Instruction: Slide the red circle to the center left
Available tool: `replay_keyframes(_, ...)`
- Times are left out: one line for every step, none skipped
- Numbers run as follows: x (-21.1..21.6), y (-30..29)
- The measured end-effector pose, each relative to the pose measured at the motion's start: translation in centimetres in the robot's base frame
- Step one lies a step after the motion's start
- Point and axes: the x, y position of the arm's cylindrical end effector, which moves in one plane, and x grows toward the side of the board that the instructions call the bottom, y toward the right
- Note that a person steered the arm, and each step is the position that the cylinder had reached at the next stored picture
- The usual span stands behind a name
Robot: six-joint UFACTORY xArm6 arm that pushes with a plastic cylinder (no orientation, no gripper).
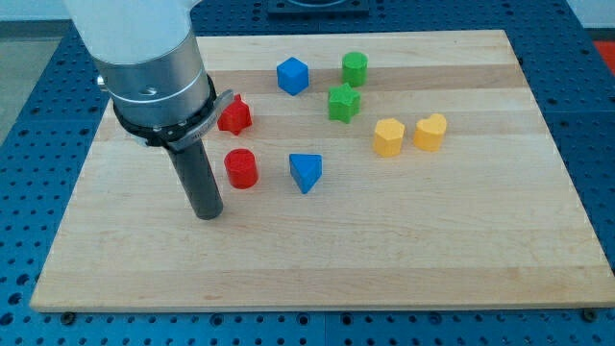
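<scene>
My tip (208,215) grasps nothing, a bare rod resting on the board (461,259). The red circle (241,168) lies just up and to the view's right of it, near but apart. To send it toward the view's left I judge my tip must first get round to its right side. The blue triangle (306,172) sits there, crowding that approach; the red star (234,114) stands farther up

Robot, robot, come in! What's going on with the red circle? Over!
My tip down on board, just left of red circle, not touching. Circle sits left of middle. Red star above it. Nothing blocking leftward path but me.
</scene>
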Motion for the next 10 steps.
replay_keyframes(-1.2,0.0)
replay_keyframes(-2.4,1.3)
replay_keyframes(-3.7,3.8)
replay_keyframes(-5.5,4.4)
replay_keyframes(-6.9,4.5)
replay_keyframes(-6.9,-0.5)
replay_keyframes(-8.5,-2.7)
replay_keyframes(-11.5,-2.7)
replay_keyframes(-12.5,-2.6)
replay_keyframes(-13.4,-2.2)
